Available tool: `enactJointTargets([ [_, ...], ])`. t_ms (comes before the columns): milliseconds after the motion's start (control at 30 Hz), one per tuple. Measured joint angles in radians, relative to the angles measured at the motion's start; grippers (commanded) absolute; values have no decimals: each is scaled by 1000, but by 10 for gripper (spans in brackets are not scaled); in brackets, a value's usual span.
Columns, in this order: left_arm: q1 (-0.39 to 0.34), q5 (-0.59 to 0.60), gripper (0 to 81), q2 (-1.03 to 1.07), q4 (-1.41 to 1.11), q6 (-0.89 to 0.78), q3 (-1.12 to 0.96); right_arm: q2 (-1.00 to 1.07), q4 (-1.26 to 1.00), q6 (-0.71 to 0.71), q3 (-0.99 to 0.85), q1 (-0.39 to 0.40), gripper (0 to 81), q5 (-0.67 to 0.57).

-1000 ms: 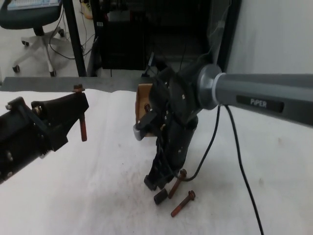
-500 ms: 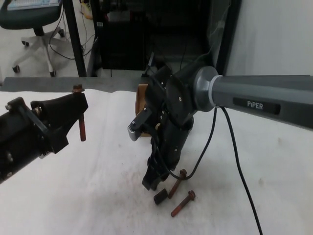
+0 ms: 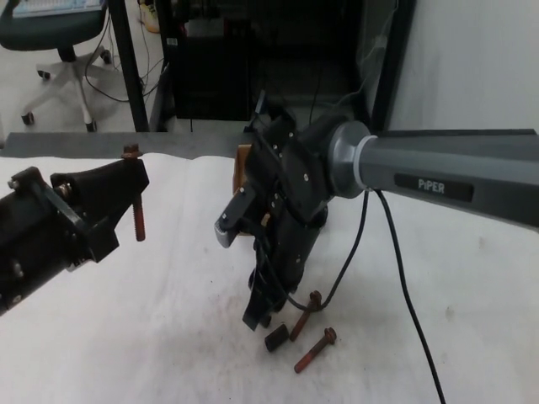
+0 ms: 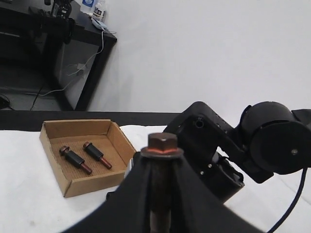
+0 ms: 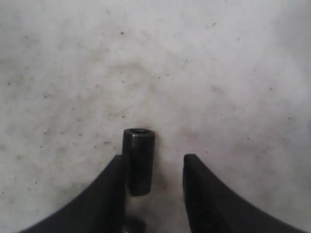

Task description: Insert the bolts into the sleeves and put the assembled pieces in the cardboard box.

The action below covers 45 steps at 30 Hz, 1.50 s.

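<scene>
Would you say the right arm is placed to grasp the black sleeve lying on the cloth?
Probably yes: the right tool stands open with the sleeve inside its gap, close to one side, and nothing seems to bar the way.

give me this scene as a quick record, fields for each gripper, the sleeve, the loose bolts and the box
left gripper: shut on a bolt, head up, above the white cloth
right gripper: open, down at the cloth, straddling the sleeve
sleeve: lying on the cloth, nearer one finger
loose bolts: two on the cloth beside the sleeve
cardboard box: holds two assembled pieces
</scene>
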Motion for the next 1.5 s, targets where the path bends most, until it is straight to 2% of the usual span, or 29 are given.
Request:
enactJointTargets([
  [567, 0, -7, 4, 0, 87, 98, 0, 35, 21, 0, -7, 3, 363, 9],
  [967, 0, -25, 4, 0, 90, 102, 0, 36, 2, 0, -7, 3, 362, 12],
  [1033, 0, -25, 4, 0, 90, 102, 0, 36, -1, 0, -7, 3, 321, 12],
  [1067, 0, -25, 4, 0, 90, 102, 0, 36, -4, 0, -7, 3, 275, 12],
  [1167, 0, -25, 4, 0, 90, 102, 0, 36, -7, 0, -7, 3, 50, 14],
  [1200, 0, -25, 4, 0, 90, 102, 0, 38, -7, 0, -7, 3, 6, 16],
  [1500, 0, -25, 4, 0, 85, 104, 0, 37, 0, 34, -10, 3, 4, 21],
])
